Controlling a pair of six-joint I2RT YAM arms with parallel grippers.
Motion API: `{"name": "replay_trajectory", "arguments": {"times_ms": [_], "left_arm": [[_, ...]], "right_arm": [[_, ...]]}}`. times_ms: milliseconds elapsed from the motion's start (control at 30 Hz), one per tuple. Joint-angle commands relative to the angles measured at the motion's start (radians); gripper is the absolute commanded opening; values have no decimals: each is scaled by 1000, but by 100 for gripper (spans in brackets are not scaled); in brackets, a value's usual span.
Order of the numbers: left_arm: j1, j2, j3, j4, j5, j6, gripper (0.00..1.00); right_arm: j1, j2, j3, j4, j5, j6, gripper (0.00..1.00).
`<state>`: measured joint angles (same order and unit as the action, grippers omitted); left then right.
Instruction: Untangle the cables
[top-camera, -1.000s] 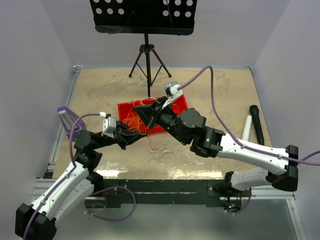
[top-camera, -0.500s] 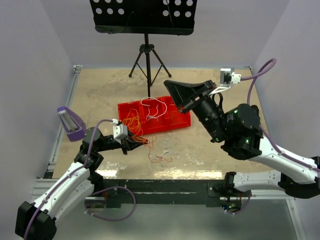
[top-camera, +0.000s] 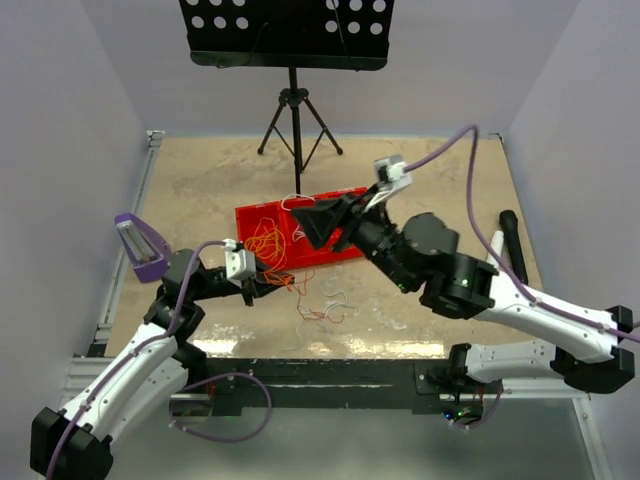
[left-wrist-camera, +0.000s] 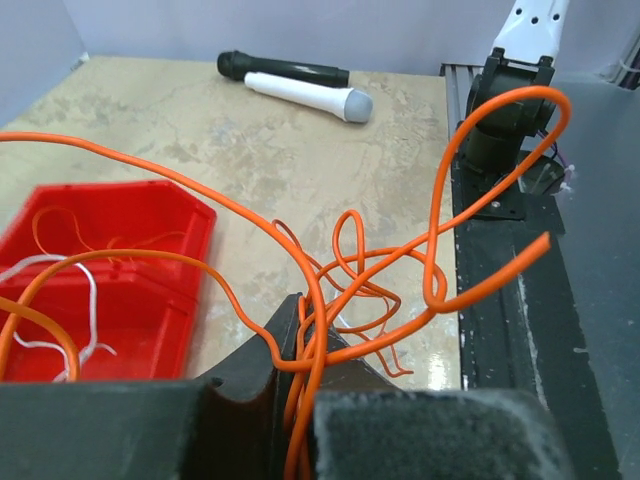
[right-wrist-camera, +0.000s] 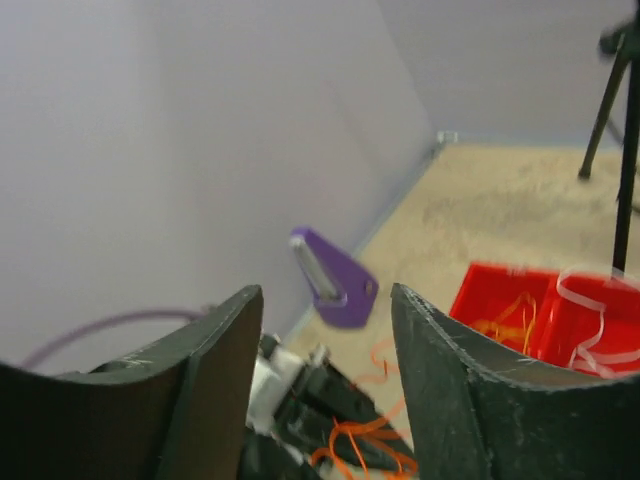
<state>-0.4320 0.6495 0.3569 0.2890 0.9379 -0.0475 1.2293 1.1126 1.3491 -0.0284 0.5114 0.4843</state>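
Left claw (left-wrist-camera: 296, 400) is clenched, and it is grasping a bunch of orange cables (left-wrist-camera: 335, 300). The strands run right down between my two fingers, then spring up into loose loops over the counter (left-wrist-camera: 300, 150). One big loop swings high out to the right, above the dark rail at the counter's edge. More orange trails off to the left, into the red bin (left-wrist-camera: 150, 235), where a white cable (left-wrist-camera: 88, 300) lies curled on the floor of it.

From overhead, that claw sits low at the bin's near left corner, and the orange tangle stretches from it back into the bin's left compartment. A few thin loose strands (top-camera: 322, 306), reddish and white, lie squiggled on the counter just in front of the bin, apart from my grip.

Right claw (right-wrist-camera: 325, 325) is released: fingers spread wide, nothing between them. It hangs above the bin, pointed toward my left side. Through the gap I see the purple block (right-wrist-camera: 335, 280) by the left wall, and below it my other claw with its orange bundle.

Off to the right, a black microphone (left-wrist-camera: 285, 68) and a white microphone (left-wrist-camera: 310, 96) lie side by side. A music stand (top-camera: 290, 100) stands at the back.
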Motion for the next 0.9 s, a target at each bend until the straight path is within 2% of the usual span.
{"name": "replay_trajectory", "arguments": {"times_ms": [0, 133, 267, 400, 500, 767, 833, 867], "left_arm": [[4, 2, 111, -88, 48, 185, 8], [4, 15, 160, -178, 61, 276, 8], [4, 10, 178, -192, 56, 276, 8], [4, 12, 185, -195, 58, 275, 8], [4, 9, 180, -183, 61, 265, 8], [4, 2, 177, -177, 56, 261, 10], [4, -1, 172, -174, 53, 258, 10], [4, -1, 171, -175, 53, 258, 11]], "right_arm": [[-2, 35, -131, -91, -144, 120, 64], [-4, 59, -192, -7, -229, 146, 67], [-14, 99, -186, 5, -260, 165, 70], [-14, 110, -194, 22, -278, 183, 65], [-14, 98, -226, 90, -287, 201, 55], [-16, 85, -226, 91, -243, 217, 7], [-17, 82, -217, 82, -231, 212, 0], [-17, 79, -208, 75, -222, 209, 0]]}}
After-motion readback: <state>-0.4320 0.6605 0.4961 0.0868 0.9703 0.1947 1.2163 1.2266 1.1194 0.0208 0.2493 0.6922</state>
